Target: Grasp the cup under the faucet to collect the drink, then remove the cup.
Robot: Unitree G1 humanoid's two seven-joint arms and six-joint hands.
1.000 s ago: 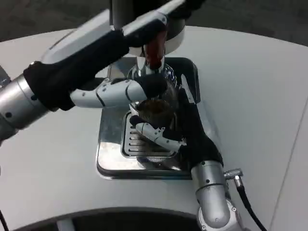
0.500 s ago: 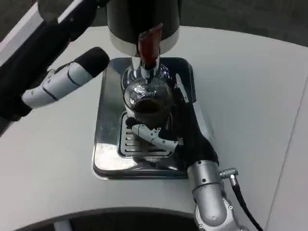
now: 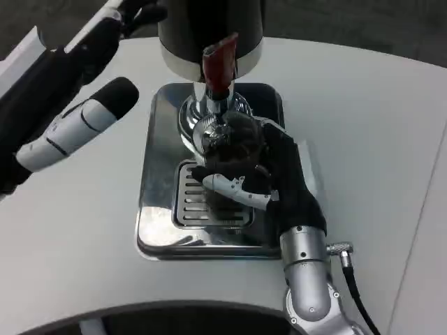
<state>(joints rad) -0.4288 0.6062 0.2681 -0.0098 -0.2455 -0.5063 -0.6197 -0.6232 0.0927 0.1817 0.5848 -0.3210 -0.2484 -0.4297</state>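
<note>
A clear glass cup [image 3: 234,150] with dark drink in it is held above the grille of the steel drip tray [image 3: 155,188], just below the chrome faucet [image 3: 209,112] with its red tap handle [image 3: 218,64]. My right hand [image 3: 269,185] grips the cup from the right, with white fingers across the cup's front. My left hand [image 3: 70,129] hangs in the air to the left of the dispenser, apart from it, with fingers extended and holding nothing.
The dark dispenser body [image 3: 209,28] rises behind the faucet at the top. The drip tray sits on a white round table [image 3: 370,118]. My left forearm crosses the upper left corner.
My left hand has let go of the tap handle and drawn back to the left. The cup in my right hand has shifted slightly right, off from directly under the faucet.
</note>
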